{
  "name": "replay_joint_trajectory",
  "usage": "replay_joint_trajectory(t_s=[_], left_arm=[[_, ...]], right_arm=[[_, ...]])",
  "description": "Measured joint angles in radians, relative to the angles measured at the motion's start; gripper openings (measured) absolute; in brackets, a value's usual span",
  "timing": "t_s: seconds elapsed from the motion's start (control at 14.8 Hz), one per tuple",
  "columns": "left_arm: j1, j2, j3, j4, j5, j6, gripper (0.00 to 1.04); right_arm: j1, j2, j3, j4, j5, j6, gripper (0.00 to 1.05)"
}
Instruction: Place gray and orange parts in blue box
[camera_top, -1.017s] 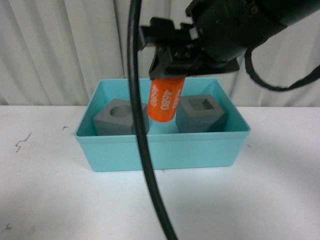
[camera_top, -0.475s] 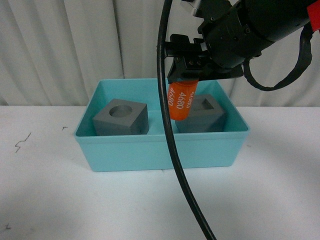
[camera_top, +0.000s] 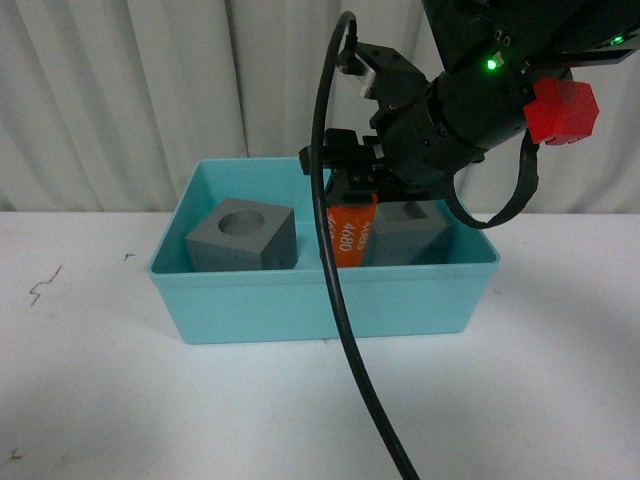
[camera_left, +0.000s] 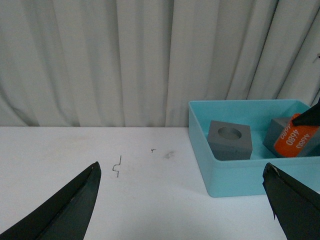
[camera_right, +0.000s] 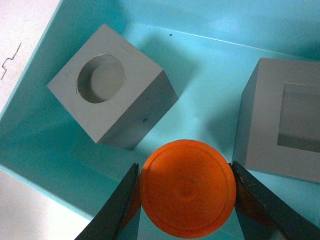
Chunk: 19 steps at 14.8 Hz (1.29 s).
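The right hand (camera_top: 352, 198) is gripping the one orange cylinder (camera_top: 348, 235) by its upper end, its two fingers (camera_right: 118, 210) pressing against opposite sides of the round body. The cylinder is hanging nearly upright, its lower end down inside the blue box (camera_top: 320, 300), in the gap between the two gray cubes; whether it is touching the box floor cannot be told. White "4680" print is showing on its side. From the right wrist, the cylinder's flat round end (camera_right: 187, 187) is filling the space between the fingers.

Two gray cubes are sitting in the box. The cube with the round recess (camera_top: 242, 236) is lying toward the robot's left, the cube with the square recess (camera_top: 405, 233) toward its right, partly hidden behind the hand. Neither cube is touching the cylinder, as far as the right wrist view shows.

One box is resting on the white desk (camera_top: 130, 390), in front of a pale curtain (camera_top: 130, 90).

The left hand (camera_left: 182, 200) is standing wide open, its two dark fingers (camera_left: 75, 200) spread apart above the bare desk, well clear of the box and holding nothing.
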Motion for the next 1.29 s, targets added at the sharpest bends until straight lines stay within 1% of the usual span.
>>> replay_joint_trajectory(t_s=[0.14,0.2,0.27,0.34,0.47,0.54,0.61,0.81,1.08,1.29], left_arm=[[0.000,0.000,0.000,0.000,0.000,0.000,0.98],[0.000,0.000,0.000,0.000,0.000,0.000,0.98],[0.000,0.000,0.000,0.001,0.000,0.000,0.98],[0.000,0.000,0.000,0.000,0.000,0.000,0.98],[0.000,0.000,0.000,0.000,0.000,0.000,0.98],[0.000,0.000,0.000,0.000,0.000,0.000,0.98],[0.000,0.000,0.000,0.000,0.000,0.000,0.98],[0.000,0.000,0.000,0.000,0.000,0.000,0.98],[0.000,0.000,0.000,0.000,0.000,0.000,0.98],[0.000,0.000,0.000,0.000,0.000,0.000,0.98]], right_arm=[[-0.004,0.020,0.016,-0.022,0.000,0.003,0.46],[-0.016,0.068,0.081,-0.070,-0.019,0.002,0.46],[-0.035,0.135,0.162,-0.088,-0.019,-0.008,0.53],[-0.054,0.184,0.208,-0.103,-0.018,-0.013,0.68],[-0.064,0.194,0.229,-0.109,-0.021,-0.014,0.88],[-0.064,0.194,0.271,-0.116,-0.030,-0.015,1.00],[-0.063,0.194,0.290,-0.118,-0.030,-0.016,0.97],[-0.051,0.185,0.280,-0.106,-0.030,-0.016,0.98],[-0.051,0.090,0.220,-0.009,-0.032,-0.020,0.98],[-0.053,-0.005,0.171,0.106,-0.016,-0.066,0.98]])
